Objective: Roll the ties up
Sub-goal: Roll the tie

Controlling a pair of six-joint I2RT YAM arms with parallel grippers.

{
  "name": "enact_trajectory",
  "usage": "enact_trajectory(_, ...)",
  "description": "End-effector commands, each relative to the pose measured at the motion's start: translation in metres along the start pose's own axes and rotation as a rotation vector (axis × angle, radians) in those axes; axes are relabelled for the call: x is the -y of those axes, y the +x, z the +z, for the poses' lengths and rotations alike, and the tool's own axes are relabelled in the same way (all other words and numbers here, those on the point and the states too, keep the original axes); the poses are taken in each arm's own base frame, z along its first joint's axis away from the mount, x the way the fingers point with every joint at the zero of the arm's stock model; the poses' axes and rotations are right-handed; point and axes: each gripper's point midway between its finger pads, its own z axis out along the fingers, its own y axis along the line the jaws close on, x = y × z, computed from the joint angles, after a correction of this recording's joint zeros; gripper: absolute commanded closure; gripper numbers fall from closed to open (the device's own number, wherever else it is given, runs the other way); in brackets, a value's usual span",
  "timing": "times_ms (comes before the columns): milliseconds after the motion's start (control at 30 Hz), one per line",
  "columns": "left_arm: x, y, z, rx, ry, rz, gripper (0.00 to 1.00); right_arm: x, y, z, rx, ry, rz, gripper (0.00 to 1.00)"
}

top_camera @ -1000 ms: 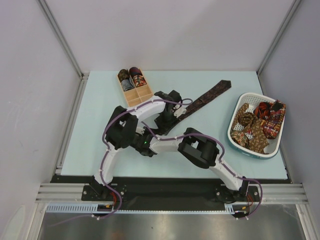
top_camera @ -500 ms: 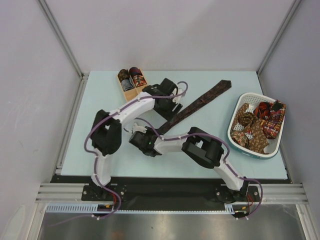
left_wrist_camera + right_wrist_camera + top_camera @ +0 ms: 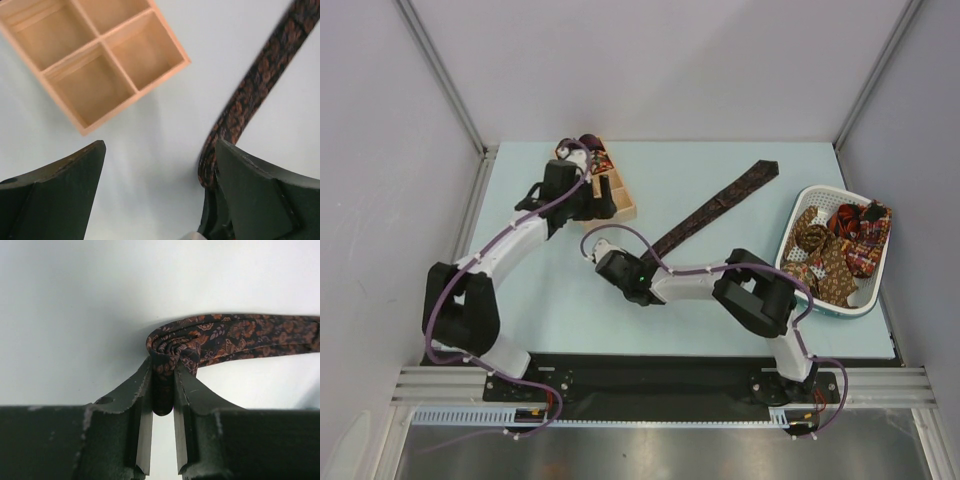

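Right gripper [image 3: 163, 390]: jaws clamped on coiled end of tie [image 3: 240, 337]; rest of tie lies straight on table [image 3: 560, 300]. Left gripper [image 3: 159, 145]: jaws wide apart, empty, above table between box [image 3: 95, 55] and tie.

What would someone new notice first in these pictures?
A dark patterned tie lies diagonally across the table, its near end coiled and pinched in the right gripper. At the right edge, a white basket is heaped with more ties; far left, the open left gripper hovers by a wooden compartment box.
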Motion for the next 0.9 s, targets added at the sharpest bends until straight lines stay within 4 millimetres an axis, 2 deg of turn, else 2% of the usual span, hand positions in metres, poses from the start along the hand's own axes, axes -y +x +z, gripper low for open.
enact_trajectory(0, -0.001, -0.041, -0.020, 0.179, 0.074, -0.177, 0.03, -0.001, -0.022, -0.010, 0.095, -0.104, 0.109, 0.78)
enact_trajectory(167, -0.035, -0.034, -0.028, 0.206, 0.026, -0.378, 0.00, -0.001, -0.027, -0.014, 0.138, -0.201, 0.167, 0.79)
enact_trajectory(200, -0.042, -0.032, -0.033, 0.230, 0.032, -0.403, 0.00, 0.005, -0.034, -0.018, 0.168, -0.211, 0.190, 0.79)
enact_trajectory(333, -0.056, -0.023, -0.041, 0.278, -0.001, -0.428, 0.00, 0.001, -0.034, -0.024, 0.199, -0.330, 0.235, 0.78)
enact_trajectory(433, -0.060, -0.016, -0.041, 0.274, -0.018, -0.398, 0.00, 0.002, -0.042, -0.025, 0.242, -0.422, 0.297, 0.79)
enact_trajectory(600, -0.058, 0.001, -0.033, 0.228, 0.000, -0.374, 0.00, 0.006, -0.041, -0.023, 0.245, -0.565, 0.403, 0.79)
enact_trajectory(633, -0.057, -0.001, -0.033, 0.241, 0.012, -0.365, 0.00, 0.010, -0.039, -0.020, 0.244, -0.610, 0.433, 0.78)
enact_trajectory(733, -0.059, 0.009, -0.028, 0.220, -0.002, -0.348, 0.00, 0.008, -0.039, -0.021, 0.246, -0.729, 0.492, 0.78)
enact_trajectory(800, -0.057, 0.014, -0.025, 0.211, 0.004, -0.336, 0.00, 0.017, -0.037, -0.018, 0.243, -0.775, 0.571, 0.78)
enact_trajectory(833, -0.055, 0.015, -0.025, 0.208, 0.007, -0.322, 0.00, 0.014, -0.038, -0.023, 0.255, -0.837, 0.585, 0.78)
enact_trajectory(867, -0.051, 0.018, -0.023, 0.196, 0.009, -0.307, 0.00, 0.021, -0.035, -0.018, 0.246, -0.848, 0.629, 0.78)
